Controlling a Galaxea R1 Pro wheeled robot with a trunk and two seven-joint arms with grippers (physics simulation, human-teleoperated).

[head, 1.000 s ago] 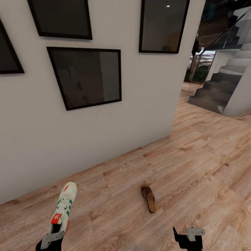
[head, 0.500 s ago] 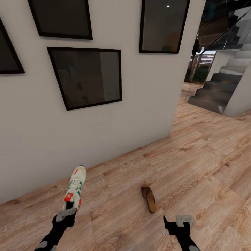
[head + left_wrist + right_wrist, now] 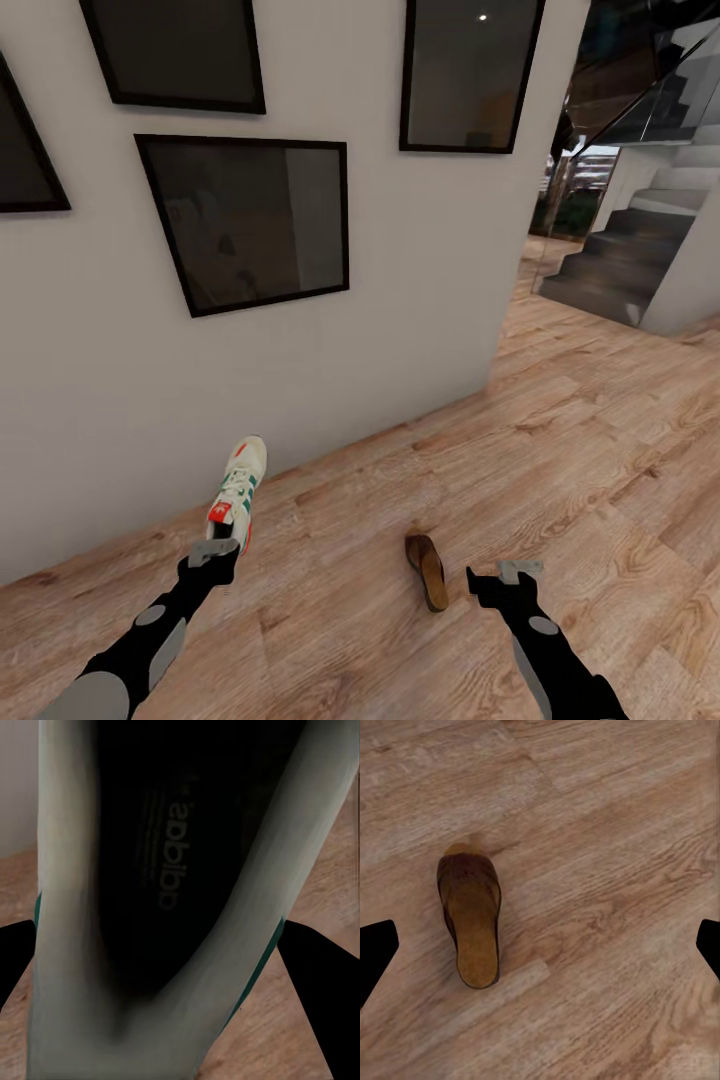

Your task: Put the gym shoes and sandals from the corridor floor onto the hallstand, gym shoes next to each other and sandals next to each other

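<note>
At the bottom of the head view both dark, grey-jointed arms reached forward over the light brown wood-grain plank corridor floor (image 3: 600, 450). The left end effector (image 3: 214, 553), lower left of the frame, was clamped on the heel of a cream-white low gym shoe with green side stripes, white laces and a red-orange tongue tag (image 3: 237, 488), carried clear of the planks with its toe pointing up towards the wall. In the left wrist view the shoe's dark insole with printed lettering (image 3: 169, 855) sat between pale, smooth collar walls. The right end effector (image 3: 505, 577), lower right of centre, stood apart with nothing between its fingers, just beside a flat brown leather slip-on sandal with a darker strap (image 3: 427, 569) lying on the floor; the right wrist view looked straight down on that sandal (image 3: 470, 916), its footbed worn-looking and matte.

Judging by this, the task was early: one shoe was in hand, one sandal was not yet lifted, and nothing was racked.

Beyond stood a plain white wall (image 3: 400, 300) hung with glossy black-framed pictures (image 3: 250, 222), and at upper right a grey staircase (image 3: 625, 260).
</note>
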